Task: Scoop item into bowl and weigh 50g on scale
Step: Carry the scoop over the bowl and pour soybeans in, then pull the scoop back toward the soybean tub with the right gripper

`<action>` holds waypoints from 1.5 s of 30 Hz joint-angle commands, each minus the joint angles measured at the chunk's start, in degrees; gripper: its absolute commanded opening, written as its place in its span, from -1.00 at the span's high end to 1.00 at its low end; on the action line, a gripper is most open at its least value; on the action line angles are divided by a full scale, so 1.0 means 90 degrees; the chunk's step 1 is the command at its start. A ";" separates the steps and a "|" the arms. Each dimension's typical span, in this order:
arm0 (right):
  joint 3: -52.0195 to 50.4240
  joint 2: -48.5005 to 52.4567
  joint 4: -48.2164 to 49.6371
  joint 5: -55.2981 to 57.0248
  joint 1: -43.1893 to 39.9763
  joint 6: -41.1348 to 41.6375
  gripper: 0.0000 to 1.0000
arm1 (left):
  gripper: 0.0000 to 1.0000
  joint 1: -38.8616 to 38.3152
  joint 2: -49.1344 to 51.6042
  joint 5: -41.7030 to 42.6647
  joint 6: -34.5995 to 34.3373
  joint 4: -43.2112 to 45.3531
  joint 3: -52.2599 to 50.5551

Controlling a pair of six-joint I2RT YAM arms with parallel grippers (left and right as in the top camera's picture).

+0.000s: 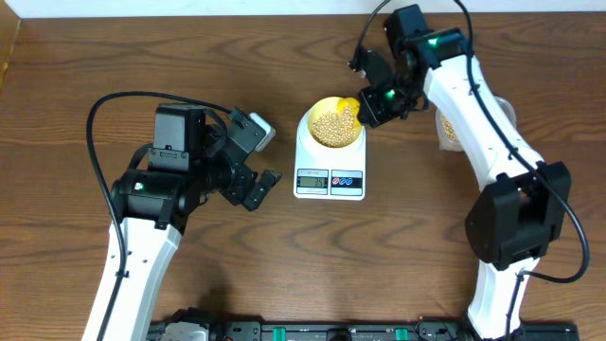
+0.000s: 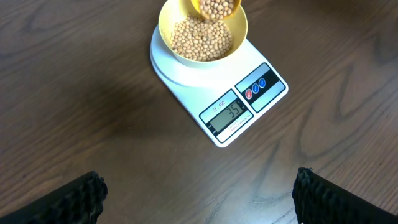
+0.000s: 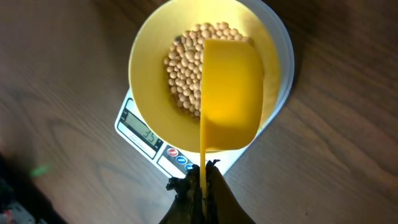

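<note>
Dark wooden surface [image 1: 76,66] spreads under the left gripper [image 2: 199,199], nearest, its jaws wide apart and empty, then the white scale [image 2: 186,78] reading 35 and bearing the yellow bowl [image 2: 166,25] of beans [image 2: 202,40], and farthest the right gripper [image 3: 202,183], jaws clamped on the handle of a yellow scoop [image 3: 230,93] tilted over the bowl.

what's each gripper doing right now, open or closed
Left gripper: open, holding nothing.
Right gripper: closed on the handle of the yellow plastic scoop.

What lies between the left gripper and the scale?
Nothing but bare table. The left wrist view shows only wood between the left gripper and the scale.
</note>
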 commanded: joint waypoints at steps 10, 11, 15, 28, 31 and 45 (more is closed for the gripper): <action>0.0809 0.0063 -0.0231 0.1775 0.0731 -0.0551 0.98 | -0.95 0.0029 0.0036 0.0083 0.0104 -0.0007 -0.0017; 0.0809 0.0063 -0.0255 0.1902 0.0797 -0.0614 0.98 | -0.95 0.0029 0.0036 0.0083 0.0107 -0.0007 -0.0017; 0.0809 0.0061 -0.0284 0.2416 0.1039 -0.0675 0.98 | -0.95 0.0029 0.0036 0.0083 0.0104 -0.0007 -0.0017; 0.0886 0.0061 -0.0289 0.2441 0.1222 -0.0777 0.98 | -0.95 0.0029 0.0036 0.0083 0.0104 -0.0007 -0.0017; 0.1081 0.0061 -0.0296 0.1812 0.1005 -0.0561 0.98 | -0.95 0.0029 0.0036 0.0085 0.0104 -0.0007 -0.0017; 0.2331 0.0061 -0.1484 0.0780 -0.1008 0.0126 0.98 | -0.95 0.0029 0.0036 0.0083 0.0104 -0.0007 -0.0017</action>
